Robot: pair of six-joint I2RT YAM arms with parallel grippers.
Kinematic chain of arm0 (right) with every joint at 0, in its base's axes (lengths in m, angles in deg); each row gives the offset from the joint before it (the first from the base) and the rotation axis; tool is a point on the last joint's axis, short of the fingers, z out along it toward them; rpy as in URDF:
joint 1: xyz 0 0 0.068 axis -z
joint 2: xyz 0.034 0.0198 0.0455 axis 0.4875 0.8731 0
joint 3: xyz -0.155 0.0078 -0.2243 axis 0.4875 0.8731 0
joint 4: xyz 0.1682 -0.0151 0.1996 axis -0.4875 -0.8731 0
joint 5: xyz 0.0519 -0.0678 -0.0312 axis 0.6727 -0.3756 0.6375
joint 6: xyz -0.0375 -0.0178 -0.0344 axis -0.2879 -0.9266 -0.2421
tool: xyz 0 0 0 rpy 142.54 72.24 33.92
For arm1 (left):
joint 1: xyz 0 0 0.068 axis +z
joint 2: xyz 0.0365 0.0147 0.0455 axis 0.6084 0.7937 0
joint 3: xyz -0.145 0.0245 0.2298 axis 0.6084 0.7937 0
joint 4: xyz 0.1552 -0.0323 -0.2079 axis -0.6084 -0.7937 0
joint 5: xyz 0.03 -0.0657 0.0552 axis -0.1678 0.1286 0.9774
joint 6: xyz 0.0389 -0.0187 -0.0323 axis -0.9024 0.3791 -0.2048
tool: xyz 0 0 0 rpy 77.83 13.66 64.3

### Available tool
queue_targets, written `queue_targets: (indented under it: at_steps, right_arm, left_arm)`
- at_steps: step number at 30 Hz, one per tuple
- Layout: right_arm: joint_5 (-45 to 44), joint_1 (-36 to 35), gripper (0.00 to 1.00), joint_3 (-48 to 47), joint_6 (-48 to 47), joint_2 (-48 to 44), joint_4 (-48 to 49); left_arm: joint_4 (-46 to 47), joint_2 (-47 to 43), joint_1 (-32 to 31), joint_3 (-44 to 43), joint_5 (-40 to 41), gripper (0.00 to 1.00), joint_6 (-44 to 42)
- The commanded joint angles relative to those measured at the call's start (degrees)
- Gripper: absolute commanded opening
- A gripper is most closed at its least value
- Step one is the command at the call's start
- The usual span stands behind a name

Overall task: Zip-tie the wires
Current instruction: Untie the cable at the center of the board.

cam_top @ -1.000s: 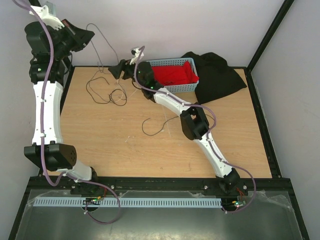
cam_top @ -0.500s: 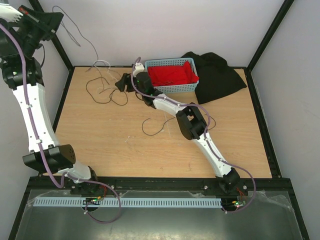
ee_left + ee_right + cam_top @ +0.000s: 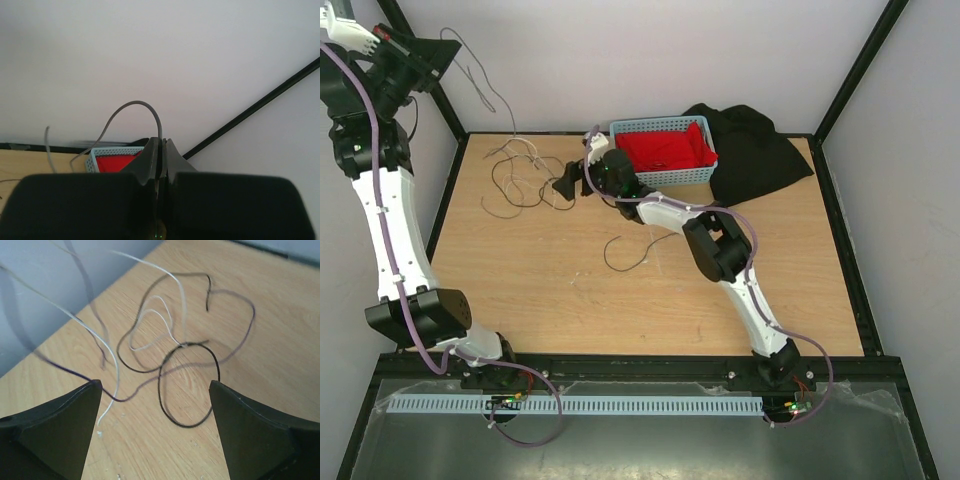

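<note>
The wires (image 3: pixel 525 185) lie as thin dark loops with some pale strands at the back left of the wooden table (image 3: pixel 520 280). My left gripper (image 3: pixel 448 46) is raised high at the far left. It is shut on one thin strand, which arcs up from its tips in the left wrist view (image 3: pixel 131 103). My right gripper (image 3: pixel 563 181) is open just above the table at the right edge of the loops. In the right wrist view a dark loop (image 3: pixel 189 385) and a white strand (image 3: pixel 116 365) lie between its spread fingers (image 3: pixel 65 425).
One loose dark wire (image 3: pixel 620 255) lies alone mid-table. A light blue basket (image 3: pixel 665 128) holding red cloth stands at the back, with a black cloth (image 3: pixel 760 150) to its right. Black frame posts edge the table.
My left arm has swung up and to the left, lifting the strand with it. My right gripper has come forward and down from the back edge to the loops.
</note>
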Motion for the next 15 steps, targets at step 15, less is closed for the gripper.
queue_targets:
  at_steps: [15]
  right_arm:
    - [14.76, -2.22, 1.0, -14.36, -5.68, 0.93, 9.56]
  left_arm:
    - [4.07, -3.44, -3.15, 6.82, -2.32, 0.0, -0.05]
